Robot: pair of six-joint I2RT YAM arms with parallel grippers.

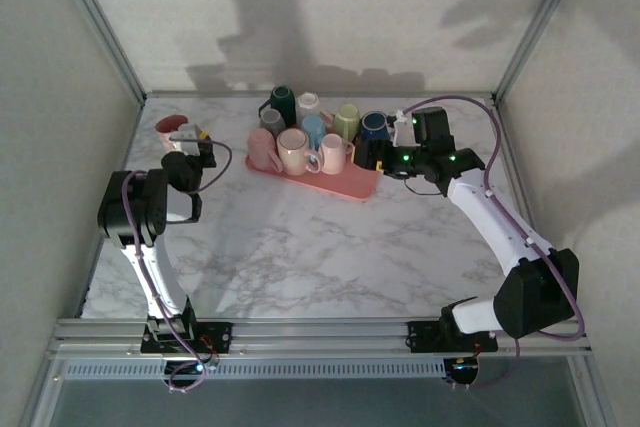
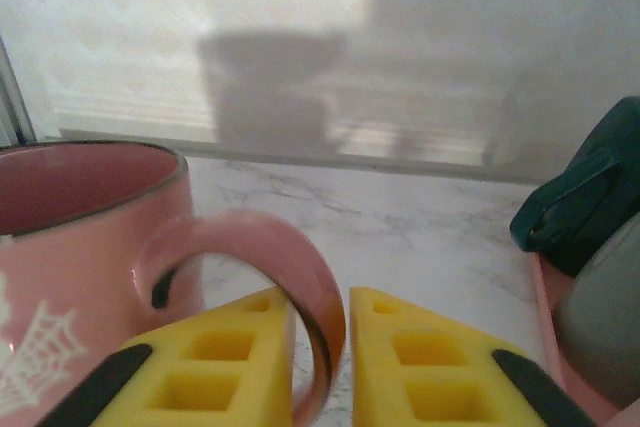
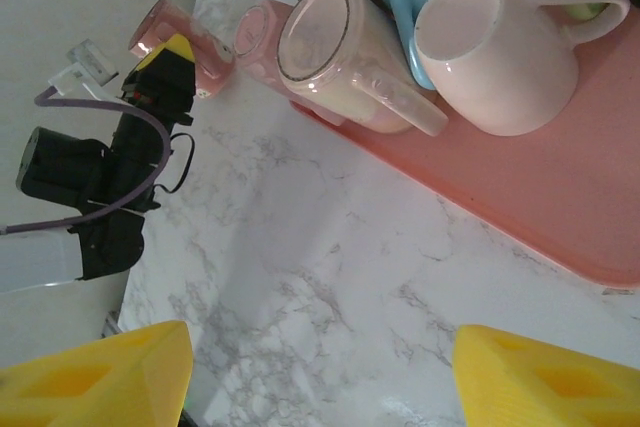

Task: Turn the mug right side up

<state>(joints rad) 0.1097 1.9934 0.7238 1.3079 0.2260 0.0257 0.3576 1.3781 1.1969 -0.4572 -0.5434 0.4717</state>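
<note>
The pink mug (image 1: 172, 127) stands at the far left of the marble table with its opening up; in the left wrist view its body (image 2: 80, 237) with a white web print fills the left side. Its handle loops between my yellow fingertips, and my left gripper (image 2: 320, 347) is shut on it, also seen beside the mug from above (image 1: 200, 137). The right wrist view catches the same mug (image 3: 165, 32) at the top left. My right gripper (image 1: 375, 155) hovers at the pink tray's right end, open and holding nothing (image 3: 320, 367), over bare marble.
A pink tray (image 1: 340, 185) at the back middle holds several mugs, some upside down or on their sides, among them a cream one (image 3: 330, 42) and a pale pink one (image 3: 490, 52). A dark green mug (image 2: 590, 197) lies close to the right of my left gripper. Frame posts line both sides.
</note>
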